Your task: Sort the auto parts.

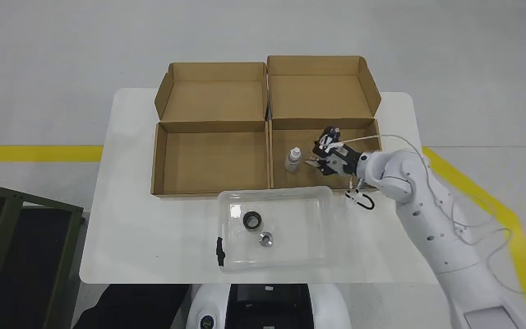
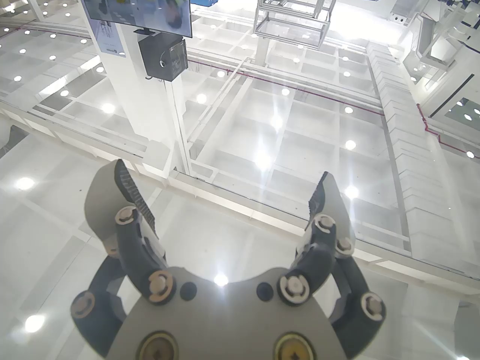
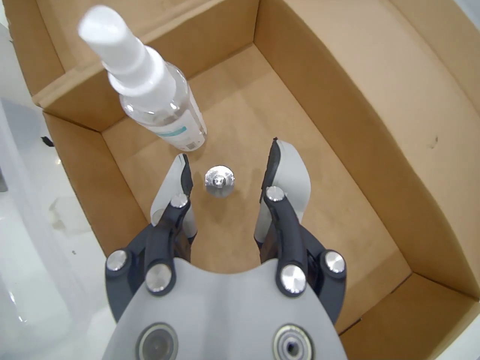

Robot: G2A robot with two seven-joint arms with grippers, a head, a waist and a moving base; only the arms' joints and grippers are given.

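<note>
Fingers of my left gripper (image 2: 222, 170) stood spread wide and released, toothed pads facing each other, pointing up at the ceiling (image 2: 285, 114) with its rows of lights. Below me on the white table (image 1: 123, 206) sat two open cardboard boxes side by side, their walls touching and their lids folded back on the far side. The left box (image 1: 209, 160) showed its bare brown floor. In front of both boxes lay a clear bin (image 1: 304, 238), its far rim just beside their near walls. At the bin's left edge was a small black piece (image 1: 220, 251); further right, inside the bin, lay a dark ring (image 1: 252, 220), and near it, a little closer to me, a silver nut (image 1: 265, 239). In the right box (image 1: 283, 140), close to the wall shared with the left box, a clear bottle (image 1: 292, 159) with a white cap stood upright. My right gripper (image 1: 316, 162) was inside that box, just right of the bottle, unclenched and gripping nothing. From my right wrist, a round silver part (image 3: 219, 180) lay on the box floor in the gap between my fingers, apart from both pads, with the bottle just beyond one fingertip.
</note>
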